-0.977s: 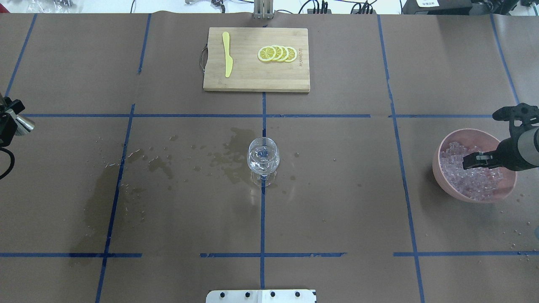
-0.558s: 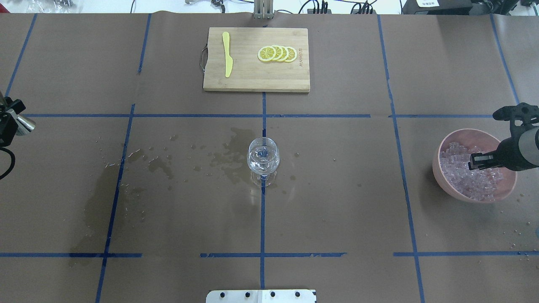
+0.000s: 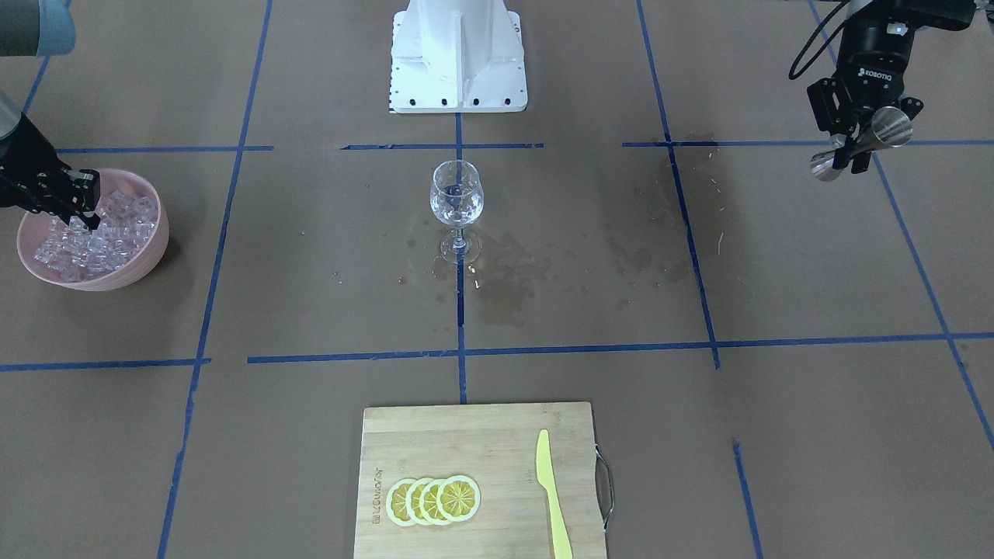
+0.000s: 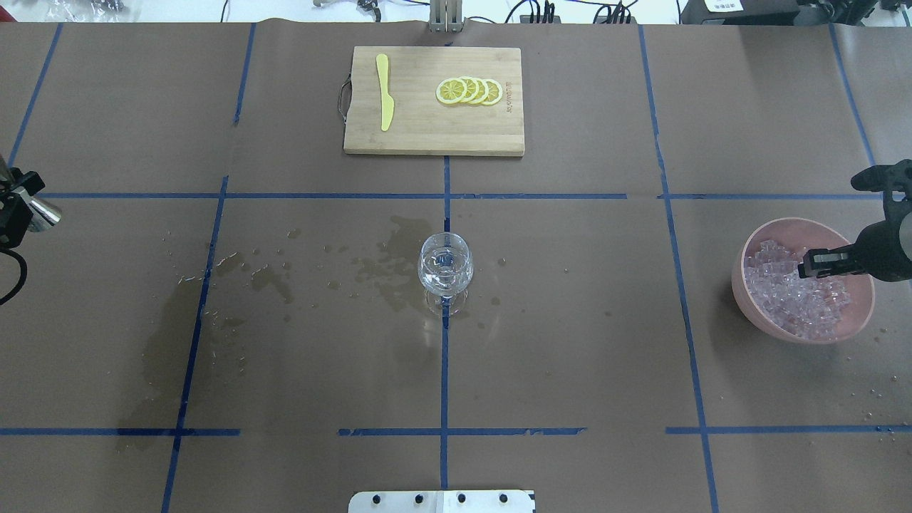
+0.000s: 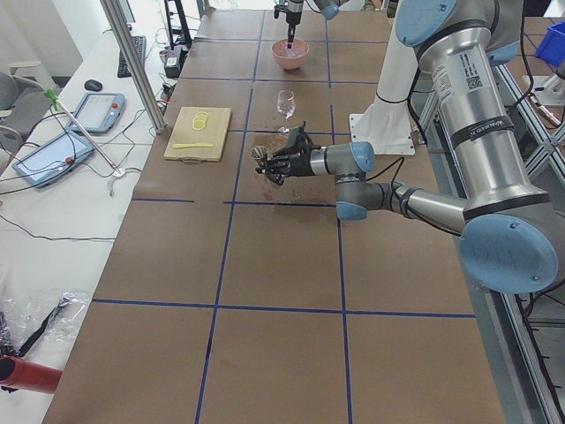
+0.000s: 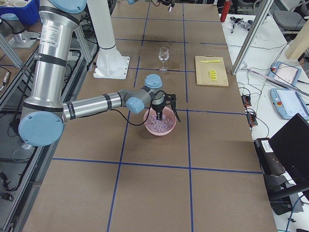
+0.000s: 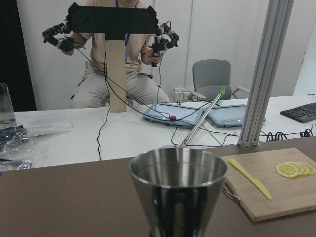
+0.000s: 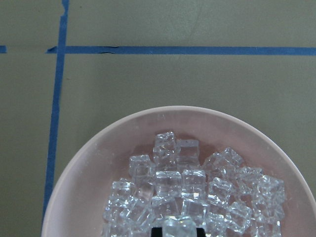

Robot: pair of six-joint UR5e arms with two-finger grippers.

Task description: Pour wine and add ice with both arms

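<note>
A wine glass (image 4: 444, 269) with clear liquid stands at the table's middle, also in the front view (image 3: 457, 194). A pink bowl (image 4: 755, 313) at the right holds many clear ice cubes (image 4: 787, 296). My right gripper (image 4: 804, 266) points down into the ice; in the right wrist view its tips (image 8: 178, 233) close on one ice cube at the frame's bottom edge. My left gripper (image 3: 854, 151) is far out on the left, shut on a steel jigger (image 3: 885, 128). The jigger's open cup (image 7: 177, 190) is at the lower middle of the left wrist view.
A wooden cutting board (image 4: 433, 135) with lemon slices (image 4: 469, 91) and a yellow knife (image 4: 385, 92) lies at the far middle. Wet stains (image 4: 385, 271) spread left of the glass. The white base block (image 3: 458, 54) sits at the robot's side.
My right gripper has risen a little over the bowl, and its fingers look closer together. The left gripper with the jigger has barely shifted.
</note>
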